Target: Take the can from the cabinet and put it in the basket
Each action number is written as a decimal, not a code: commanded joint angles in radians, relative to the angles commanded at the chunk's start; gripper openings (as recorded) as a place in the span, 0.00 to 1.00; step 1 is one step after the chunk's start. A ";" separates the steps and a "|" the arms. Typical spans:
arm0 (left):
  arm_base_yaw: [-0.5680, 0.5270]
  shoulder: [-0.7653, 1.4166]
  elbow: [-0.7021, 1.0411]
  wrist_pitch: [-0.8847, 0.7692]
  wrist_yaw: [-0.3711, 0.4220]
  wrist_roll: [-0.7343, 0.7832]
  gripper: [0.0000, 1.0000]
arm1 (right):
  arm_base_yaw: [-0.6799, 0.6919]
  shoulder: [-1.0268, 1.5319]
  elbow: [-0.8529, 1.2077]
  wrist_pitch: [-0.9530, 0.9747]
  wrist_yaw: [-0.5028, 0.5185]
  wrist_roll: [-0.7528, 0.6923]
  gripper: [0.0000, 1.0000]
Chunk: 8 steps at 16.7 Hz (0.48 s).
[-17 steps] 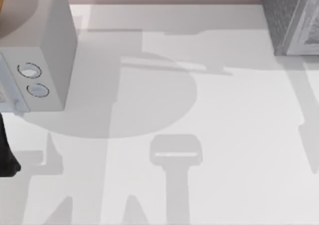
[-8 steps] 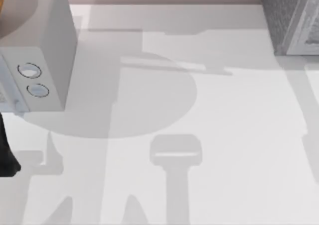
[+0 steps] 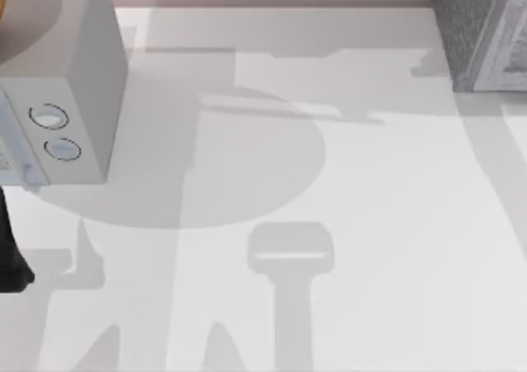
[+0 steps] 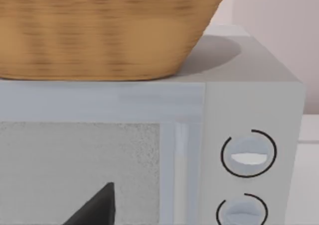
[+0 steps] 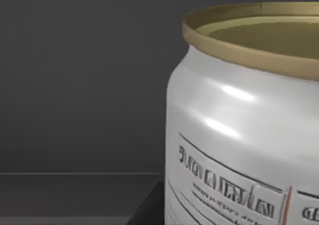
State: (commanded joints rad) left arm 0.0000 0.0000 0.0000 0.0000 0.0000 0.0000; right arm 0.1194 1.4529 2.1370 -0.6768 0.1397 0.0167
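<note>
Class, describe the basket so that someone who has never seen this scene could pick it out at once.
Start at the light grey box with two round dials at the table's left side. The basket stands on that box's flat top. It is woven, tan and flares wider upward, unlike the smooth box below it or the white can with a gold rim.

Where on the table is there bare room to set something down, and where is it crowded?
The table is bare between the light grey box at left and the cabinet at the far right corner. The box's top is crowded: the basket sits there. The can stands upright in a dark enclosure.
</note>
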 joint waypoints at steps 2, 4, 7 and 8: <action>0.000 0.000 0.000 0.000 0.000 0.000 1.00 | 0.006 -0.043 -0.016 -0.027 0.006 0.000 0.00; 0.000 0.000 0.000 0.000 0.000 0.000 1.00 | 0.007 -0.051 -0.019 -0.032 0.007 0.000 0.00; 0.000 0.000 0.000 0.000 0.000 0.000 1.00 | 0.003 -0.048 -0.023 -0.030 0.006 0.002 0.00; 0.000 0.000 0.000 0.000 0.000 0.000 1.00 | 0.003 -0.048 -0.023 -0.030 0.006 0.002 0.00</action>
State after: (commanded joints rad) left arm 0.0000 0.0000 0.0000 0.0000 0.0000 0.0000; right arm 0.1220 1.4053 2.1142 -0.7072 0.1452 0.0184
